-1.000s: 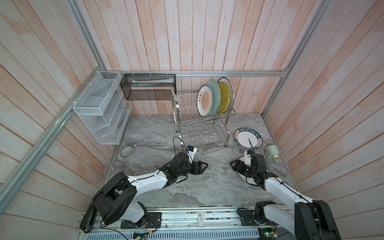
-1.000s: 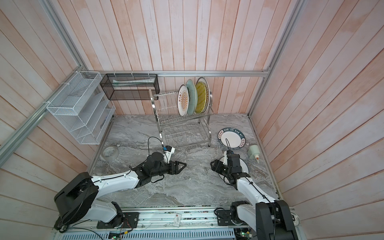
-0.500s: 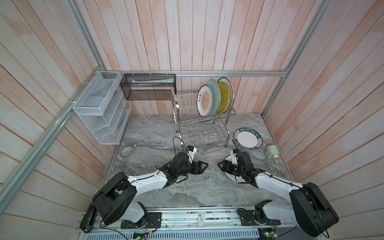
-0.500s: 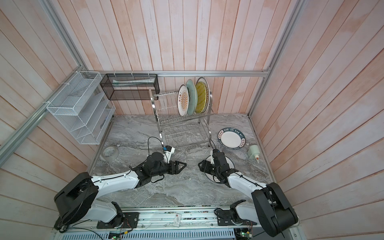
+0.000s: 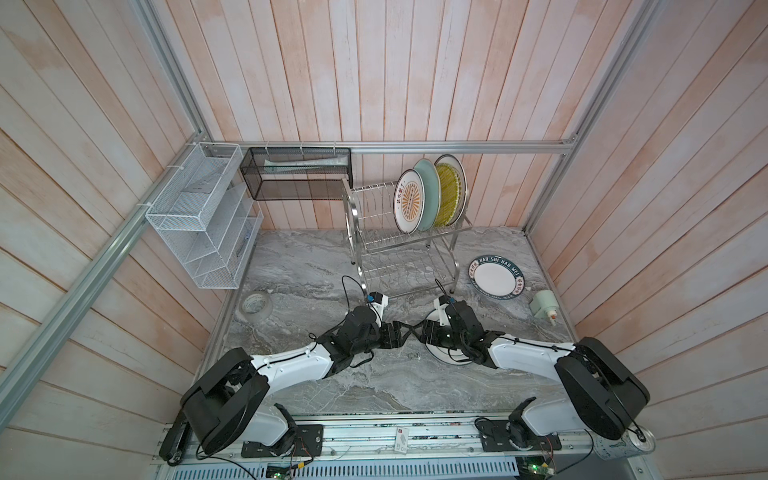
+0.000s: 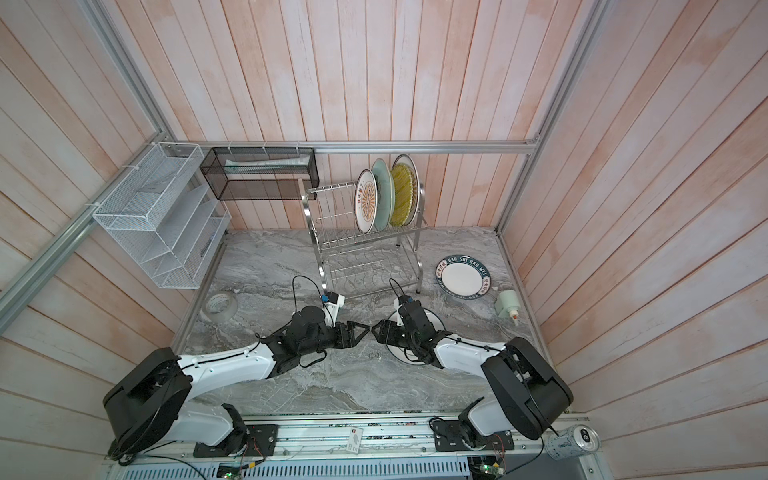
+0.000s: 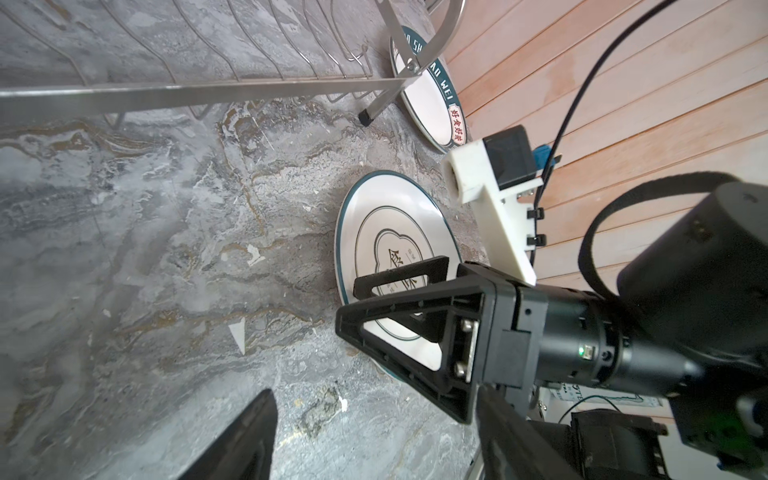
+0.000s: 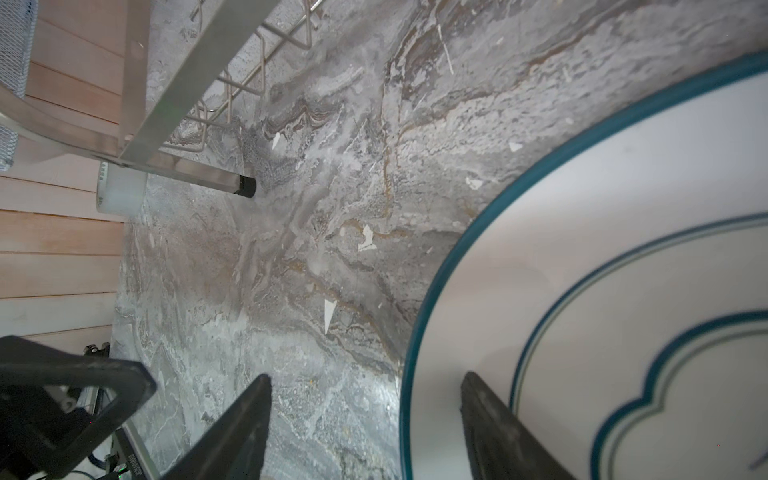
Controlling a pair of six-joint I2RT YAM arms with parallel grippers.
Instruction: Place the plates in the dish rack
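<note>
Right hand (image 8: 365,432) spread wide and empty, I straddle the teal rim of the cloud-outline plate (image 8: 582,249), with one finger over its white face and the other out over the grey marble surface (image 8: 291,249). Whether either tip touches, the wrist view does not show. The plate lies flat, low and just right of centre in both top views, mostly hidden under my forearm. A flat plate offers only its edge to pinch, so I judge that is why the jaws are set across the rim and not above the middle.

Left hand (image 6: 362,332), jaws likewise wide and carrying nothing, hovers just left of it, its tips all but meeting those of the right in a top view. My reading is that it waits there to steady the plate's edge or to receive the plate once it is lifted.

Lettered-rim plate (image 5: 496,280) lies flat at centre right, beside the foot of the dish rack (image 5: 399,249), not yet picked up. In the rack's upper tier, upper centre of the frame, the sunburst plate (image 5: 409,201), pale green plate (image 5: 428,191) and yellow plate (image 5: 449,191) stand on edge between the prongs. They are packed toward the right end, which leaves free slots to their left. The lower tier holds no plate that I can see. A tape roll (image 5: 257,302) sits well apart at left.
</note>
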